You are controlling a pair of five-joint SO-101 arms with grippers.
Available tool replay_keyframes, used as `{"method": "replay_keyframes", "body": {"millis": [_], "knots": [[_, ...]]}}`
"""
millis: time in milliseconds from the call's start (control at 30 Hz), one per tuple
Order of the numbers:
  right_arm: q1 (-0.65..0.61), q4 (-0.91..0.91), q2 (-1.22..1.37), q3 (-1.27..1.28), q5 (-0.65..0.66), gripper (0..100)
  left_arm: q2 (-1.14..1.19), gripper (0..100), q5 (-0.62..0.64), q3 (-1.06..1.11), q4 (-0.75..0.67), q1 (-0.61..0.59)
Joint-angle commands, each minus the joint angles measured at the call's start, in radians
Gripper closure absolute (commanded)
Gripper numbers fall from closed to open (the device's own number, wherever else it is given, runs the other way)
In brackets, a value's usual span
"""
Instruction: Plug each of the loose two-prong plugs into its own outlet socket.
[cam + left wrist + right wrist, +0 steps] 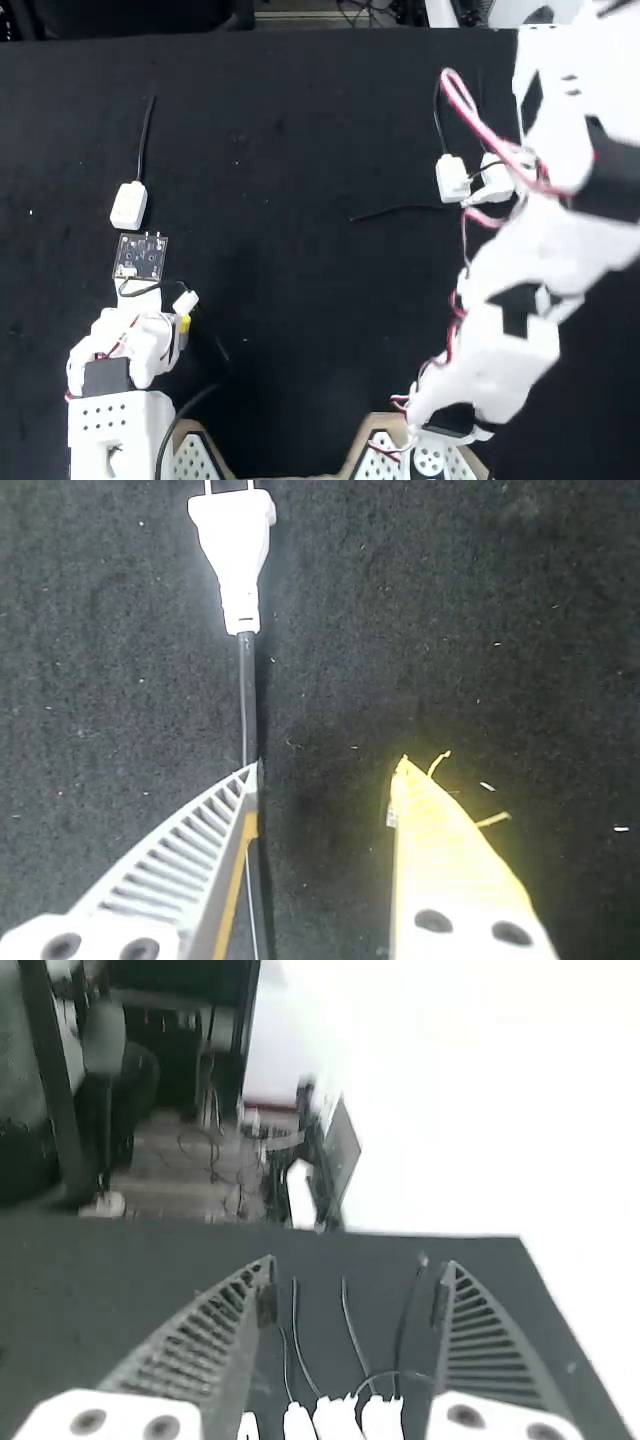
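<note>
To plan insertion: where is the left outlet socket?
In the high view, left on the table, the outlet socket is the white block just beyond the left arm.

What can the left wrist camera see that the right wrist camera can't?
Only the left wrist view: one white plug with two prongs, its black cable passing a finger. Only the right wrist view: a row of white pieces with thin cables, and a room beyond. Both: the black table; the left gripper and right gripper each open.

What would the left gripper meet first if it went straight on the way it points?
Probably the black table, below the left gripper; depth is unclear.
</note>
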Motion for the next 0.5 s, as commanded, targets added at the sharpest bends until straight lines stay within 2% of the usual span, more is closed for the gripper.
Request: {"method": "replay_keyframes", "body": {"millis": [0,167,233,467], "knots": [[-0.008,0.032,-0.194,0.148,-0.009,76.2,-0.008,78,0.006,-0.004,0.005,-0.010],[-0.032,0.031,-0.441,0.486,-0.009,76.2,-0.008,78,0.006,0.002,0.002,-0.010],[-0.078,0.028,-0.529,0.644,-0.009,76.2,-0.008,78,0.006,0.001,0.002,-0.010],[-0.353,-0.012,-0.771,1.158,-0.011,76.2,-0.008,78,0.006,0.001,0.002,-0.010]]}}
